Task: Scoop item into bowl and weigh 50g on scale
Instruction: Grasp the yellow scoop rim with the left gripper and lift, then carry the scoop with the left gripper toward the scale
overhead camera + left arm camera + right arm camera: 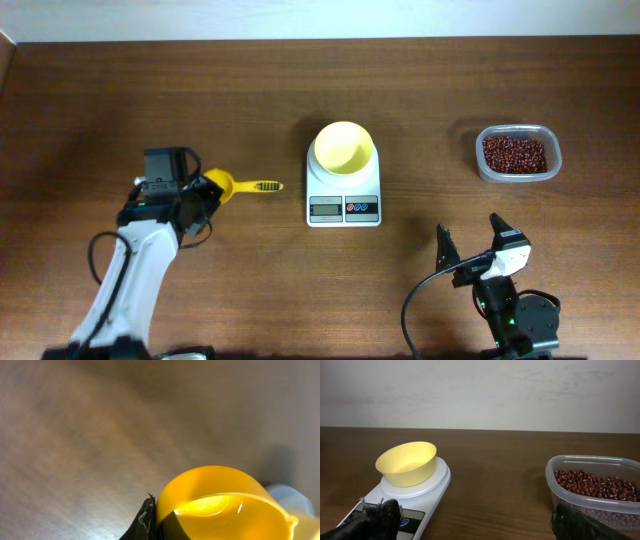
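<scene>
The pale yellow bowl (345,148) stands empty on the white scale (343,205) at mid-table; both show in the right wrist view, the bowl (407,462) on the scale (427,487). The red-brown beans (516,153) lie in a clear tub at the right and also show in the right wrist view (592,485). My left gripper (208,190) is shut on the cup end of a small yellow scoop (228,185), its handle pointing right. In the left wrist view the scoop's rim is pinched between the two fingers; both show. My right gripper (470,240) is open and empty, near the front edge.
The clear plastic tub (548,165) holding the beans sits at the right of the table, and its near wall shows in the right wrist view (590,505). Bare wood lies between the scale and the tub. A pale wall runs behind the table.
</scene>
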